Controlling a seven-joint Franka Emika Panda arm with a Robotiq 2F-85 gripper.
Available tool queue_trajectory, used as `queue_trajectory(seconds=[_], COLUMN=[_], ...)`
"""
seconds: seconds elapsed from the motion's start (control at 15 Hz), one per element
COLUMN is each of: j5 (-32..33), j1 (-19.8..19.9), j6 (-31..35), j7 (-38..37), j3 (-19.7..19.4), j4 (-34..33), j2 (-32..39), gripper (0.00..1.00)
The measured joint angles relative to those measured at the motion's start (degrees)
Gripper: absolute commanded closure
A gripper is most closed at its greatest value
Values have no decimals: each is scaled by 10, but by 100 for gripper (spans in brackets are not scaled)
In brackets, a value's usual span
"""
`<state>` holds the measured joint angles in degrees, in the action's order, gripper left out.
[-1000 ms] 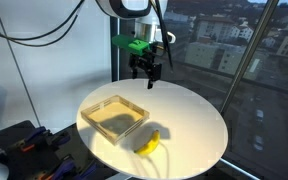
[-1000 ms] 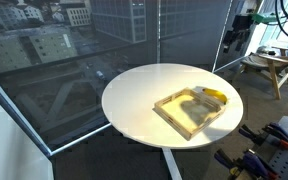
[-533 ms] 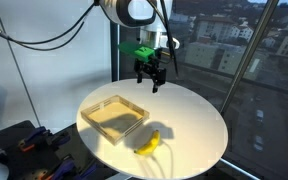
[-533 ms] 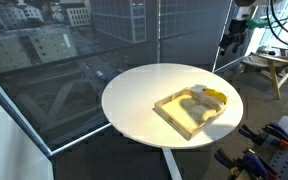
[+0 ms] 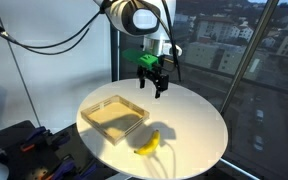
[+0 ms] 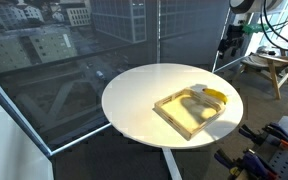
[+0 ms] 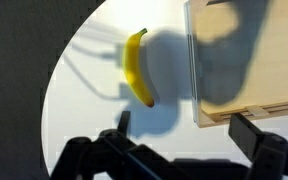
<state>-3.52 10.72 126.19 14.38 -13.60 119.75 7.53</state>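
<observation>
Hovering over the round white surface (image 5: 189, 115), your claw (image 7: 182, 126) stood wide and empty; the curved yellow banana (image 7: 136, 66) lay ahead beside the pale wooden tray (image 7: 244, 60), long axis pointing away.

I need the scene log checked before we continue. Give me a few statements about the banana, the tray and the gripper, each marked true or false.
1. The banana lies on the round white table. True.
2. The banana is inside the wooden tray. False: it lies on the table beside the tray, outside it.
3. The gripper is open and holds nothing. True.
4. The fingers touch the banana. False: they hang in the air above the table, apart from the banana.
</observation>
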Motion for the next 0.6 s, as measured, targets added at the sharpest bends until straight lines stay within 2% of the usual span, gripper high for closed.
queue_trajectory(seconds=[0.6], j5=[0], j1=[13], j6=[26], j7=[1], j3=[7], j4=[-1], j2=[38], gripper=[0])
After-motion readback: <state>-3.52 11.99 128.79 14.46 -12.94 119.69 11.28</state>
